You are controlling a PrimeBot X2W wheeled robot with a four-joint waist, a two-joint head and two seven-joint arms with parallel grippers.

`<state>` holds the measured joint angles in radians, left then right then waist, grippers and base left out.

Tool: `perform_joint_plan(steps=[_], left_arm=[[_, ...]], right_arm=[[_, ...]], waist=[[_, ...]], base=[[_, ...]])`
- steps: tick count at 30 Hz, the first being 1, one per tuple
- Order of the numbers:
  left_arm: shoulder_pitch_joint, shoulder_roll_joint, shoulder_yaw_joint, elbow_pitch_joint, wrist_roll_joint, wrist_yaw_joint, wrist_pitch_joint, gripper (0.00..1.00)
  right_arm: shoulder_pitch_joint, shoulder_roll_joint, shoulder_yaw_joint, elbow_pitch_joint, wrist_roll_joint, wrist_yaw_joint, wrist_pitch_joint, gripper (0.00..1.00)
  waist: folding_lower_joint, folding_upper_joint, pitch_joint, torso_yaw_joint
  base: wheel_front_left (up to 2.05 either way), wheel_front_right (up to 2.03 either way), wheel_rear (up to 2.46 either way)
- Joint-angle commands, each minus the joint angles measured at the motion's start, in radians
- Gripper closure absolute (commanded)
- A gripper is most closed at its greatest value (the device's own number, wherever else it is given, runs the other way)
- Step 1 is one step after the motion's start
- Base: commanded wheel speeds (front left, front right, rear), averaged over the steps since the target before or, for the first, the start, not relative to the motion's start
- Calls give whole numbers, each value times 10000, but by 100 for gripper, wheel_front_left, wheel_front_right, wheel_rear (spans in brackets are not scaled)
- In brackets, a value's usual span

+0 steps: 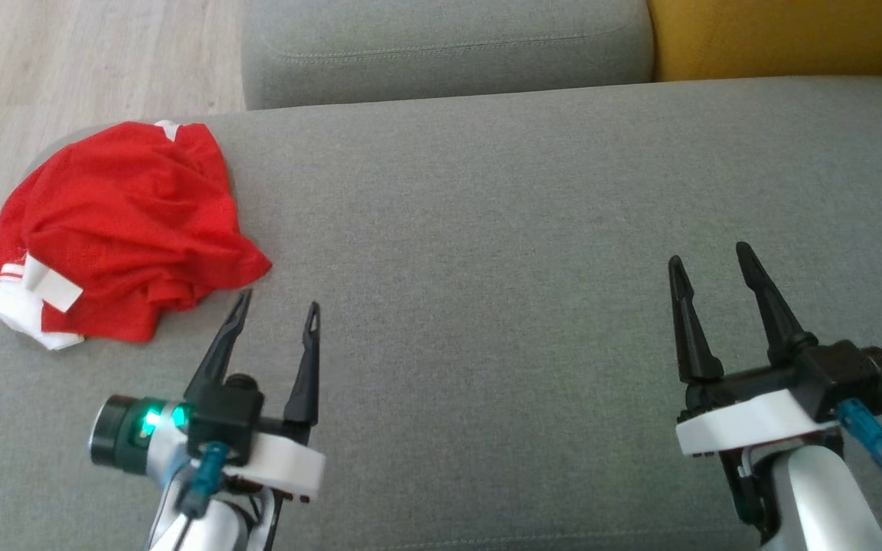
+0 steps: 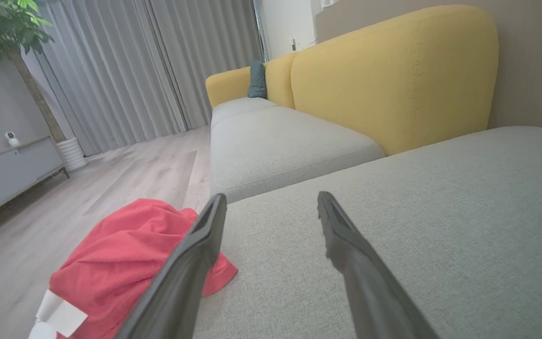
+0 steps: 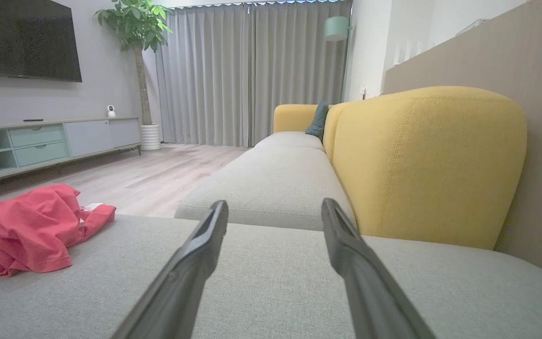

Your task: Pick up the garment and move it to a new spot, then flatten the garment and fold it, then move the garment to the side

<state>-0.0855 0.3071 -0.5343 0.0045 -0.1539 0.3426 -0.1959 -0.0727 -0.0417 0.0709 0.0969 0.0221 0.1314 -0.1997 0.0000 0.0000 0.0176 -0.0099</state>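
We find the red garment [image 1: 115, 229] crumpled in a heap at the far left corner of the grey seat cushion [image 1: 502, 214]. Its white trim is at the near edge, and the wooden floor [image 1: 66, 61] lies beyond. The left gripper [image 1: 279, 300] hovers just beside the heap's near right edge, its 2 fingers apart and empty. The right gripper [image 1: 708, 253] hangs well apart to the right, fingers likewise spread, holding nothing. A yellow backrest [image 1: 778, 38] stands at the far right.
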Motion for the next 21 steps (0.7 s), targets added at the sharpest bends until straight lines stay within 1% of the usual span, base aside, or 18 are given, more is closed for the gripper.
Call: perform_joint_plan(steps=[1, 4, 6, 9, 11, 13, 15, 17, 21], left_arm=[[-750, 302, 175, -349, 345, 170, -167, 0], [-898, 511, -249, -362, 720, 520, -256, 0], [-951, 545, -415, -439, 757, 772, -315, 0], [-905, 482, -429, -638, 473, 999, -404, 0], [-738, 256, -163, -840, -32, 1031, -464, 0], [-528, 7, 276, -1005, -490, 871, -523, 0], [-290, -225, 715, -1030, -722, 562, -583, 0], [-31, -519, 1139, -924, -866, 179, -642, 0], [376, -1150, 1993, -338, -1139, -728, -659, 0]], right_arm=[[-432, -75, 257, -424, -309, -6, -133, 0], [-420, -77, 282, -455, -631, -7, -222, 0], [-406, -78, 288, -459, -694, -7, -281, 0], [-394, -80, 334, -420, -536, -7, -369, 0], [-371, -81, 392, -335, -295, -7, -428, 0], [-336, -82, 422, -128, 143, -7, -486, 0], [-330, -83, 400, 113, 437, -7, -545, 0], [-329, -85, 291, 433, 749, -7, -604, 0], [-380, -85, 109, 1246, 1463, -7, -621, 0]], waist=[[0, 0, 2, 5], [0, 0, 5, 17], [0, 0, 9, 30], [0, 0, 13, 49], [0, 0, 14, 63], [0, 0, 9, 76], [0, 0, -6, 88], [0, 0, -29, 99], [0, 0, -84, 109]], base=[[0, 0, 0], [0, 0, 0], [0, 0, 0], [0, 0, 0], [0, 0, 0], [0, 0, 0], [0, 0, 0], [0, 0, 0], [0, 0, 0]])
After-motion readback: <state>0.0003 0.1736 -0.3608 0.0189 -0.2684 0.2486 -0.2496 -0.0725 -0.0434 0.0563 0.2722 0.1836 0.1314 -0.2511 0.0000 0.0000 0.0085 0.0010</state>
